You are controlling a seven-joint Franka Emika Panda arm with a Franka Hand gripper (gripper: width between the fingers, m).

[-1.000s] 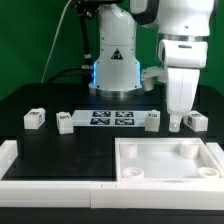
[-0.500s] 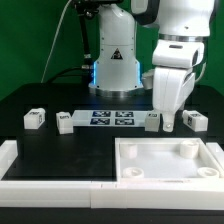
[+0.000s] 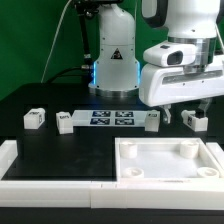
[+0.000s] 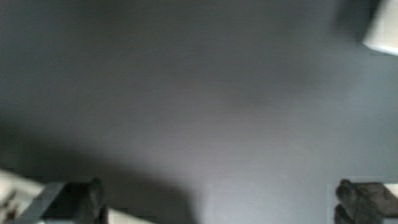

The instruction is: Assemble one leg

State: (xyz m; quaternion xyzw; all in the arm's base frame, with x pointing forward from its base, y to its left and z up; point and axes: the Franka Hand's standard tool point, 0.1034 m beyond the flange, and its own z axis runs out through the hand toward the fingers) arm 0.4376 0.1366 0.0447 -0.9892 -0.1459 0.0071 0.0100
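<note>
Jaws released, spread wide, nothing between them. Dark fingertips (image 4: 79, 198) low over black bench (image 3: 70, 100). Small white plastic stubby leg with black-and-white tags (image 3: 152, 121) stands on bench just beside jaws, toward exterior view's left. Twin leg (image 3: 195, 120) toward exterior view's right. Jaws sit between the two.

The white leg (image 3: 35, 118) carries black-and-white square tags; the table (image 3: 30, 98) is black.
</note>
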